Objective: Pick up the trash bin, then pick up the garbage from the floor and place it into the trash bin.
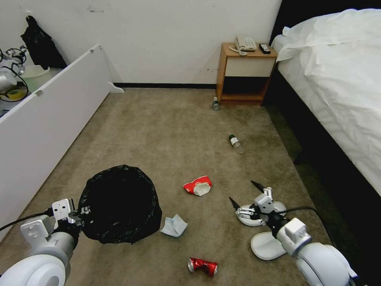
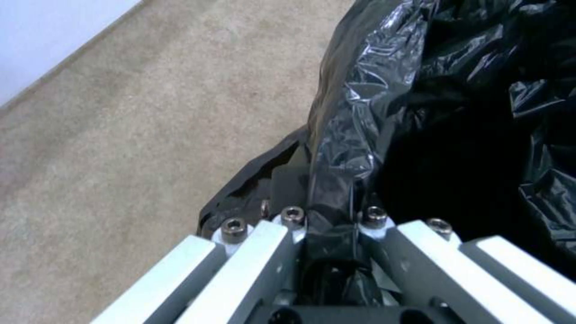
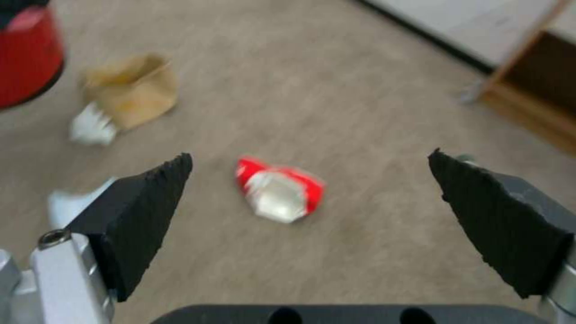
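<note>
At the far left we see a white panel [image 1: 51, 107] standing along the carpet's edge. Just inside it, low in the head view, our left pincer [image 1: 81, 216] is clamped on the rim of the trash bin [image 1: 119, 202] — in the left wrist view the crinkly black bag [image 2: 360, 135] is pinched between the closed fingers [image 2: 282, 252]. The bin sits over the beige carpet [image 1: 170, 135] at our left front, its mouth open upward; whether it rests on the carpet or hangs just above it we cannot tell. In the right wrist view its red wall [image 3: 27, 54] shows at the edge.

Just right of the bin lies a crumpled white paper [image 1: 174, 225], and beyond it a red-white wrapper [image 1: 197, 185]. Nearer us, a crushed red can [image 1: 203, 266] lies on its side. Farther up the carpet a clear bottle [image 1: 235, 143] lies flat, and another bottle [image 1: 215, 104] stands beside the wooden nightstand [image 1: 244, 75] — a telephone [image 1: 243, 43] rests on top.

Our right pincer [image 1: 244, 194] hovers spread wide above the carpet, pointing toward the wrapper, which shows between its black pads [image 3: 138, 211] in the right wrist view. Two white slippers [image 1: 268, 238] lie beneath that arm, close to the bed [image 1: 337, 79].
</note>
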You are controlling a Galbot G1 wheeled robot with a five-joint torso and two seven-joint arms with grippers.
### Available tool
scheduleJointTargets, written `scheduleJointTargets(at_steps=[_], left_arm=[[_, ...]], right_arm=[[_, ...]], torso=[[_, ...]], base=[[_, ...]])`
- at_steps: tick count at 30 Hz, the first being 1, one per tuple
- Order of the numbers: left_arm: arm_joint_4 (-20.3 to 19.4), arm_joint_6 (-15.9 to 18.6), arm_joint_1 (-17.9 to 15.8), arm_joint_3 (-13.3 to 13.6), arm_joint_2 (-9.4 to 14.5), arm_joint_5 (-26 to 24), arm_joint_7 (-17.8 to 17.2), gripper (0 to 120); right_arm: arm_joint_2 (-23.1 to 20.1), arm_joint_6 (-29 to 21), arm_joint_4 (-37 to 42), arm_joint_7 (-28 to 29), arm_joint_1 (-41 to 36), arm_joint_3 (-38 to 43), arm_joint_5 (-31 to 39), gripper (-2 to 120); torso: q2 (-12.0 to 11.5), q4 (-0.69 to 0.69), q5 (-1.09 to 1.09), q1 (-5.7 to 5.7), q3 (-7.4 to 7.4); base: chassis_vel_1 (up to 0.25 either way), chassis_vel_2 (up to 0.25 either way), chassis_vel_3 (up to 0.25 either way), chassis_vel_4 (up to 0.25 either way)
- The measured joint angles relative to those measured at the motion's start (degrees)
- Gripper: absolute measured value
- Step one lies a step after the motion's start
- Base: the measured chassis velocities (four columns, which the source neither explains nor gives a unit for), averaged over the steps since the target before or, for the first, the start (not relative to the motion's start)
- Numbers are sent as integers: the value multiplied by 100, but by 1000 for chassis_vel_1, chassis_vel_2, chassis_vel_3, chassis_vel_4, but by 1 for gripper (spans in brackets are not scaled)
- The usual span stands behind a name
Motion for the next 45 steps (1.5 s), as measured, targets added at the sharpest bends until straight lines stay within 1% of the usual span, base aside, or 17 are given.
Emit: scheduleJointTargets(at_steps=[2, 3, 4, 5, 7, 8, 11, 12, 14, 16, 23, 28, 29, 35, 41, 42, 45], left_arm=[[0, 0, -24, -8, 5, 1, -1, 1], [0, 0, -24, -8, 5, 1, -1, 1], [3, 0, -38, -8, 9, 1, -2, 1], [3, 0, -38, -8, 9, 1, -2, 1], [30, 0, -72, 0, 17, -3, -3, 1], [30, 0, -72, 0, 17, -3, -3, 1], [51, 0, -89, 3, 32, -21, -3, 1], [51, 0, -89, 3, 32, -21, -3, 1], [53, 0, -91, 7, 32, -24, -3, 1], [53, 0, -94, 16, 32, -29, -2, 1], [66, 0, -100, 16, 34, -34, 2, 1], [70, 0, -101, 16, 30, -35, 5, 1], [82, 0, -105, 19, 13, -36, 6, 1], [105, 0, -124, 31, 0, -35, 8, 1], [123, 0, -137, 44, -22, -22, 9, 1], [129, 0, -137, 45, -24, -19, 10, 1], [136, 0, -137, 43, -24, -18, 12, 1]], right_arm=[[-79, -450, -39, -328, 279, -209, -106, 100], [-79, -450, -39, -328, 279, -209, -106, 100], [-107, -677, -66, -455, 410, -334, -138, 100], [-107, -677, -66, -455, 410, -334, -138, 100], [-145, -1223, -92, -906, 592, -488, -169, 100], [-145, -1223, -92, -906, 592, -488, -169, 100], [-172, -1636, -94, -1653, 675, -483, -350, 100], [-172, -1636, -94, -1653, 675, -483, -350, 100], [-179, -1672, -119, -1907, 702, -470, -491, 100], [-186, -1680, -181, -2299, 747, -474, -698, 100], [-174, -1691, -342, -2712, 768, -612, -1084, 100], [-174, -1650, -420, -2820, 774, -701, -1240, 100], [-174, -1559, -502, -2907, 775, -828, -1399, 100], [-168, -1312, -621, -3046, 779, -1030, -1530, 100], [-143, -1128, -781, -3154, 838, -1202, -1917, 100], [-114, -1081, -875, -3165, 898, -1297, -2136, 100], [-68, -1072, -979, -3166, 1011, -1425, -2213, 100]], torso=[[0, 0, -1, 0, 0], [0, 0, -1, 0, 0], [0, 0, -1, 0, 0], [0, 0, -1, 0, 0], [0, 0, 0, 0, 0], [0, 0, 0, 0, 0], [0, -1, 0, 0, 0], [0, -1, 0, 0, 0], [0, 0, -1, 0, 0], [0, 0, -1, 0, 0], [0, 0, 0, 0, 0], [0, 0, 0, 0, 0], [0, 0, -1, 0, 0], [0, 0, 0, 0, 0], [0, 0, 0, 0, 0], [0, 0, 0, 0, 0], [0, 0, -1, 0, 0]], base=[[0, 0, 0, 0], [0, 0, 0, 0], [0, 0, 0, 0], [0, 0, 0, 0], [0, 0, 0, 0], [0, 0, 0, 0], [0, 0, 0, 0], [0, 0, 0, 0], [0, 0, 0, 0], [0, 0, 0, 0], [0, 0, 0, 0], [0, 0, 0, 0], [0, 0, 0, 0], [0, 0, 0, 0], [0, 0, 0, 0], [0, 0, 0, 0], [0, 0, 0, 0]])
